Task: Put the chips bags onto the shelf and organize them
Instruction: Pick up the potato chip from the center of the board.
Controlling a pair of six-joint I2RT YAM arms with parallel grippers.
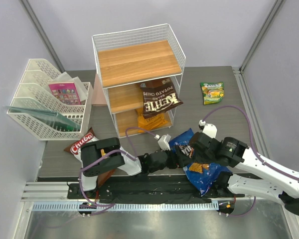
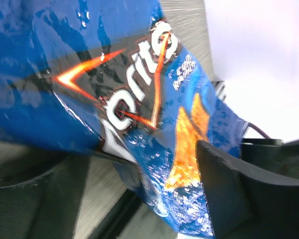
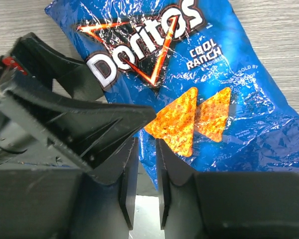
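Shelf (image 1: 139, 62) is standing beyond both my hands. Doritos bag (image 3: 214, 74) is sitting between them, off the shelf. My right hand (image 3: 145, 144) is hovering above the bag, fingers nearly together. My left hand (image 2: 134, 152) is gaping wide, straddling the bag's side, gripping nothing.

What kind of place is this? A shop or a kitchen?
Neither, probably: it looks like a robot test booth. A left arm and a right arm are bolted at the edge of the table, plain grey walls close it in, and a wire shelf and a Doritos bag look like practice props.
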